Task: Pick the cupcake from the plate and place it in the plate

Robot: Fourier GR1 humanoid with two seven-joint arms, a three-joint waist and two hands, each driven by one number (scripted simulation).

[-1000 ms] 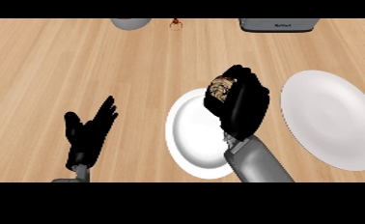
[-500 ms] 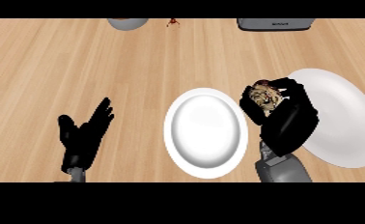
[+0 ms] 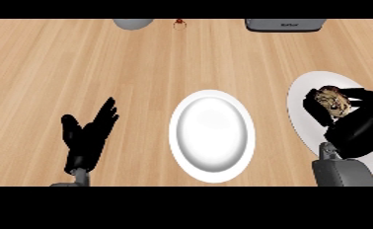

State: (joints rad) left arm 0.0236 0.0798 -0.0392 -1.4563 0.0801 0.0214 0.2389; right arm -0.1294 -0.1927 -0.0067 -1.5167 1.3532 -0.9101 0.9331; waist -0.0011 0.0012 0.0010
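You will find the cupcake (image 3: pixel 334 103) at the right edge of the frame, over the upper half of the right plate (image 3: pixel 300 105), its pale, brown-flecked top turned toward the view. Your right hand (image 3: pixel 351 127) is clamped on it. Black fingers curl round the cupcake from above and from the left, and the palm sits below and to the right of it, hiding its base. Whether the cupcake touches the plate's surface cannot be told from this angle. The right plate is cut off by the frame's right edge and partly covered by the hand and by the grey right forearm (image 3: pixel 341 171), which enters at the lower right corner. The centre plate (image 3: pixel 212 134) lies just below the middle of the frame, white and oval as seen. It stands apart from the right plate, with a strip of wooden counter (image 3: pixel 109 70) between them. Your left hand (image 3: pixel 86 139) rests at the lower left, well apart from both plates, fingers straight and spread, pointing up and to the right. Along the top edge sit a grey round object (image 3: pixel 132 23) left of centre, a small red item (image 3: pixel 179 23) near it, and a grey box (image 3: pixel 282 24) at upper right, all well apart from the hands.
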